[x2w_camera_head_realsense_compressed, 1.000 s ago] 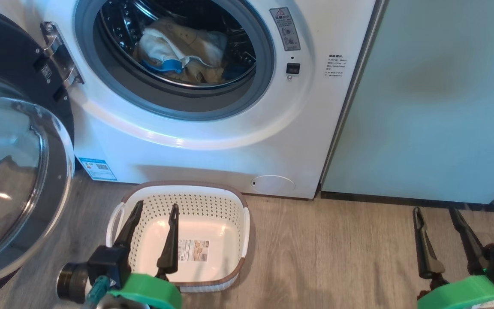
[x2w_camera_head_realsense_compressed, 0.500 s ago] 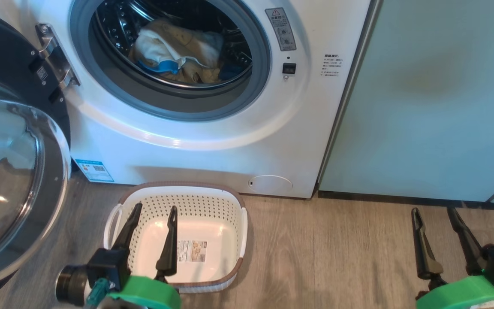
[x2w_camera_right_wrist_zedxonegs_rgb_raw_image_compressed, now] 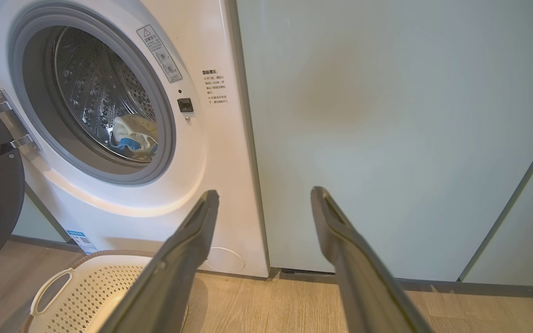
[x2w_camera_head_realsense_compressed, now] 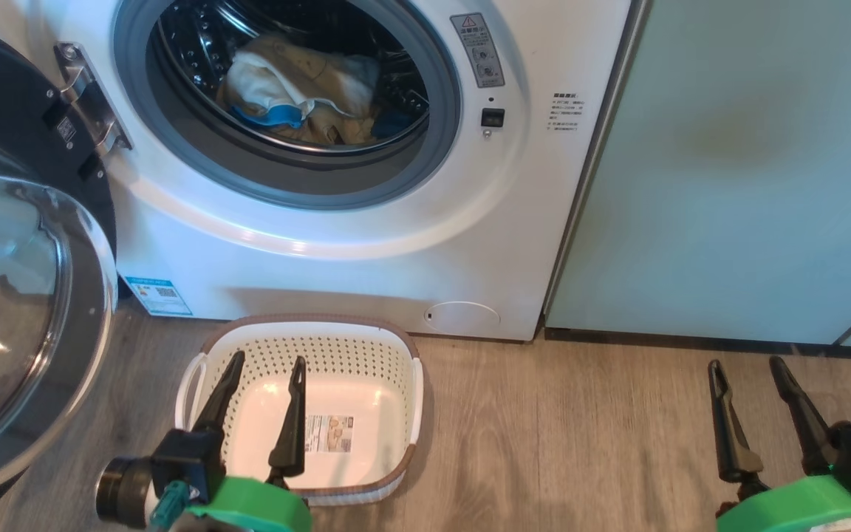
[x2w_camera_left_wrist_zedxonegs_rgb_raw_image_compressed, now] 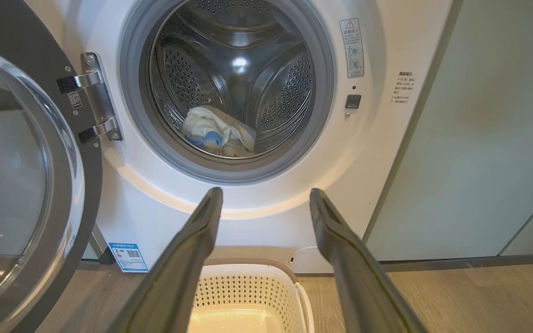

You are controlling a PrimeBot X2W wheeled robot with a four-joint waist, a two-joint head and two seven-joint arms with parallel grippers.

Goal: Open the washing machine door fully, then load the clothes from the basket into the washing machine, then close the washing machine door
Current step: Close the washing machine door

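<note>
The white washing machine (x2w_camera_head_realsense_compressed: 337, 251) has its door (x2w_camera_head_realsense_compressed: 19, 295) swung wide open to the left, glass bowl facing me. Inside the steel drum lie the clothes (x2w_camera_head_realsense_compressed: 300, 92), a cream bundle with a blue piece, which the left wrist view shows as the clothes (x2w_camera_left_wrist_zedxonegs_rgb_raw_image_compressed: 215, 132) and the right wrist view as the clothes (x2w_camera_right_wrist_zedxonegs_rgb_raw_image_compressed: 134, 136). On the floor before the machine stands the basket (x2w_camera_head_realsense_compressed: 414, 388), holding nothing but its label. My left gripper (x2w_camera_head_realsense_compressed: 264, 366) hovers open over the basket. My right gripper (x2w_camera_head_realsense_compressed: 747, 369) is open above bare floor at the lower right.
Pale green cabinets (x2w_camera_head_realsense_compressed: 750, 170) stand right of the machine. A small round white panel cover (x2w_camera_head_realsense_compressed: 462, 316) sits low on the machine's front. Wooden floor (x2w_camera_head_realsense_compressed: 580, 436) stretches between the basket and my right gripper.
The whole head view has shifted slightly left and down, so the camera moved. Neither gripper has changed its opening, and the clothes and basket stay where they were.
</note>
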